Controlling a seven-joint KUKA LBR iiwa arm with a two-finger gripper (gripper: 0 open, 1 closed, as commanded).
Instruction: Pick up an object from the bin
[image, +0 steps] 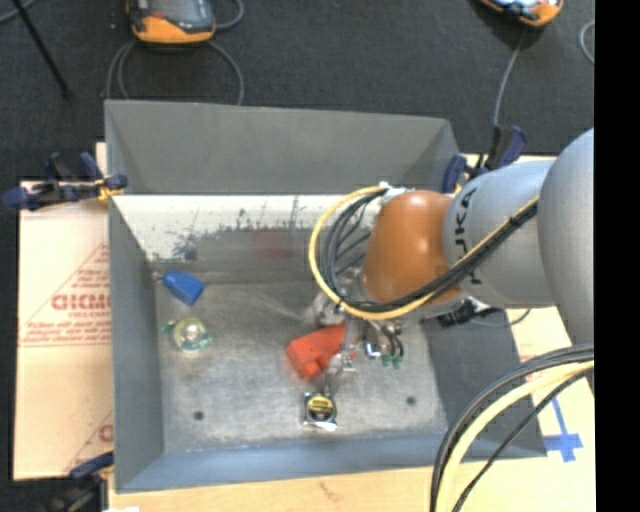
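Orange wrist cover (405, 250) is sitting nearest the lens and masking most of the jaws beneath it, so I am unable to tell how far they are open or whether they are gripping anything. Jaws are hanging low over the bin (140, 300) floor. Red-orange block (312, 352) is lying right against them, on the side away from my arm; I am judging it the likely target by nearness. Black-and-yellow round piece (320, 408) is lying just beyond. Blue piece (183, 288) and clear round thing (188, 335) are resting well apart.
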